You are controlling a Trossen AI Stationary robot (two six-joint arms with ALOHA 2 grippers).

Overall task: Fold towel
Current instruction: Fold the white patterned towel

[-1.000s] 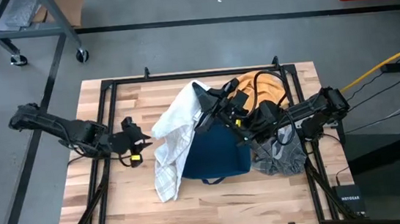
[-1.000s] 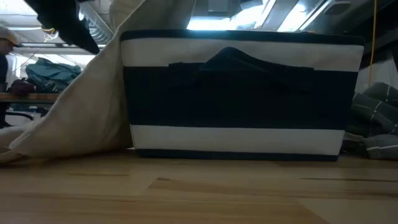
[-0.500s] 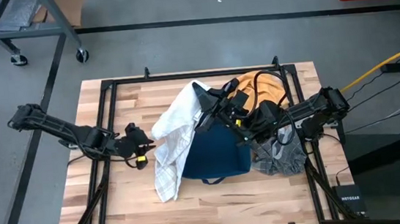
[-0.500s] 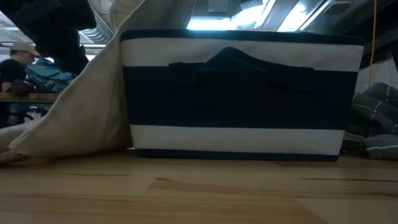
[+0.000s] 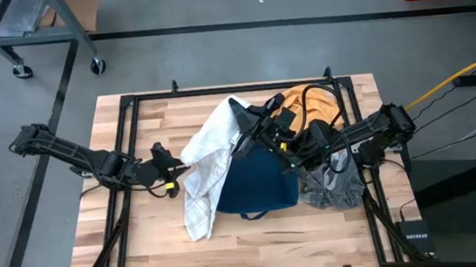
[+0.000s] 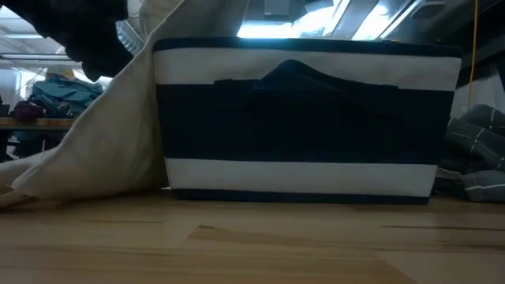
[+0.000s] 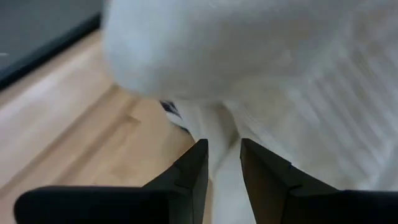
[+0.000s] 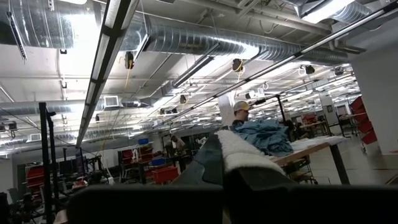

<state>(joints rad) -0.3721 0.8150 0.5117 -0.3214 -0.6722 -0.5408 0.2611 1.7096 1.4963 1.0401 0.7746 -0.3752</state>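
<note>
A white towel (image 5: 209, 154) hangs from my right gripper (image 5: 237, 109) over the left side of a navy basket with white stripes (image 5: 256, 184). Its lower end (image 5: 196, 223) lies on the wooden table. In the low view the towel (image 6: 102, 150) slopes down against the basket's left wall (image 6: 308, 118). My left gripper (image 5: 175, 163) is at the towel's left edge, at mid height, its fingers nearly together with cloth between them (image 7: 222, 146). My right gripper is shut on the towel's top (image 8: 230, 158) and points upward. My left gripper has a narrow strip of the towel's left edge (image 7: 224, 134) between its two fingers, coming level from the table's left side. One layer or several, I cannot tell. My right gripper pinches the towel's top corner (image 8: 241, 152) between its fingers, which slant upward. The towel hangs slack below it, draped on the basket, its lower end on the table.
An orange cloth (image 5: 312, 100) lies behind the basket and a grey checked cloth (image 5: 331, 190) to its right, also in the low view (image 6: 473, 150). A dark frame runs around the table's edges (image 5: 126, 153). Bare wood shows at the near side (image 5: 258, 245).
My left gripper has moved toward the table's right and reached the towel's left edge. My right gripper and the hanging towel have kept still.
</note>
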